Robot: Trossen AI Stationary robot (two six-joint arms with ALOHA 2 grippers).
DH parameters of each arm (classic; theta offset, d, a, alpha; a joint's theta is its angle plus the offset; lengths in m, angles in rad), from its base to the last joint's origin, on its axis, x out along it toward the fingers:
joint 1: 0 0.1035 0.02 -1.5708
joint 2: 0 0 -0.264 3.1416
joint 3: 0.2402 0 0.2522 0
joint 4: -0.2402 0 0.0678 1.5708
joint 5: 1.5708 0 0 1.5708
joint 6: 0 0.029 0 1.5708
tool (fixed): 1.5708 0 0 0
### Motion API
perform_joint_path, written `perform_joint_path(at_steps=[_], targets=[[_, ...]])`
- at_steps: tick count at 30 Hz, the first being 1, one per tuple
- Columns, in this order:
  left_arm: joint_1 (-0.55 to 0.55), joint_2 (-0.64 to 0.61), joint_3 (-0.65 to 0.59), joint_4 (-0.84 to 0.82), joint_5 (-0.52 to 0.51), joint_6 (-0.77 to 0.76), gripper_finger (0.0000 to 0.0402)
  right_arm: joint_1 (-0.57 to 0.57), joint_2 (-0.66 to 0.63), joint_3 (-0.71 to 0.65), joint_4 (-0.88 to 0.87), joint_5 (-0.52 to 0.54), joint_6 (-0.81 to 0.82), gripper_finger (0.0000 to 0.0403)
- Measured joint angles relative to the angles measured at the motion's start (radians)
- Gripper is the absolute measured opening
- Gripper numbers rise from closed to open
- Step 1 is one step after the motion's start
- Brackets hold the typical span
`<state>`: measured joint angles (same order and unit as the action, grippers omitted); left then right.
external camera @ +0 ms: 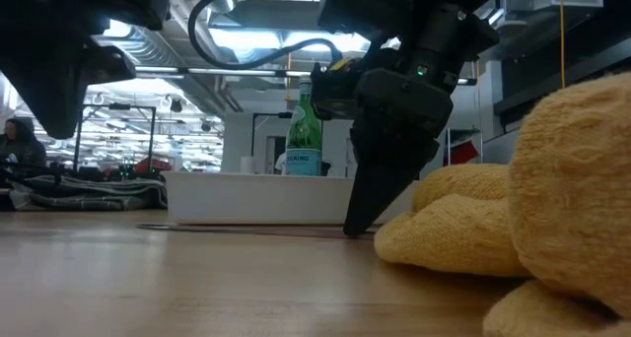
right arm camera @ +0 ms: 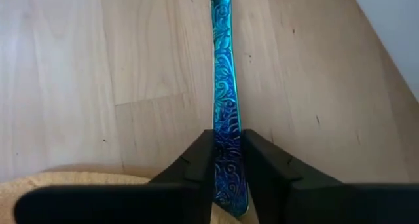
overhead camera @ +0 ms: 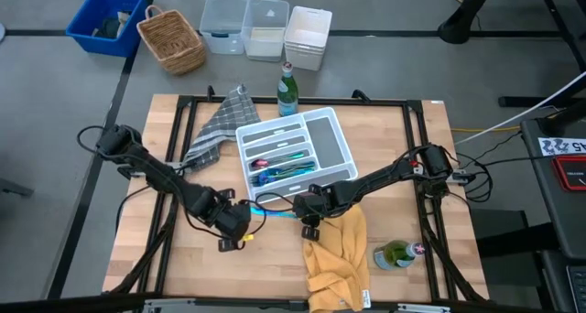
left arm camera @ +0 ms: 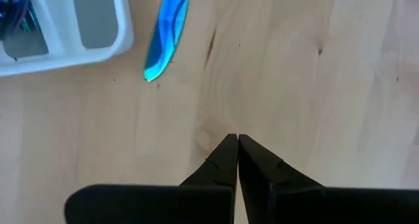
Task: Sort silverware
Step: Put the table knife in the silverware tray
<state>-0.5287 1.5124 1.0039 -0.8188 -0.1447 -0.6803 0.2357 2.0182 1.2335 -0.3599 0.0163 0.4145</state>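
A blue knife (overhead camera: 275, 210) with a patterned handle lies on the wooden table just in front of the white divided tray (overhead camera: 339, 148). The tray holds several blue and purplish pieces of silverware (overhead camera: 279, 162). My right gripper (overhead camera: 307, 210) is down at the table and shut on the knife's handle; it also shows in the low view (external camera: 360, 229). My left gripper (left arm camera: 237, 145) is shut and empty, over bare wood near the knife's blade tip (left arm camera: 163, 37), and shows in the high view (overhead camera: 233, 226). My right gripper pinches the knife's handle (right arm camera: 226, 142) between its two fingers, close to the handle's free end. The fingers (external camera: 370, 204) point down at the table and lie across the knife, one on each long edge. The knife lies flat on the table (external camera: 246, 228).
A yellow cloth (overhead camera: 337, 258) lies bunched right beside my right gripper, toward the near edge. A grey checked cloth (overhead camera: 220, 121) and an upright green bottle (overhead camera: 288, 89) are at the far side. A small green bottle (overhead camera: 396, 254) lies near the front right. Bins and a basket (overhead camera: 171, 40) stand beyond the table.
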Motion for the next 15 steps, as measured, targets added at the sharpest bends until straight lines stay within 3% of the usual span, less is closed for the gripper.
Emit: perform_joint_path(at_steps=[15], targets=[[-0.058,0.000,0.000,0.072,-0.035,-0.102,0.0003,-0.001,0.000,-0.003,0.026,-0.020,0.045,0.0092]])
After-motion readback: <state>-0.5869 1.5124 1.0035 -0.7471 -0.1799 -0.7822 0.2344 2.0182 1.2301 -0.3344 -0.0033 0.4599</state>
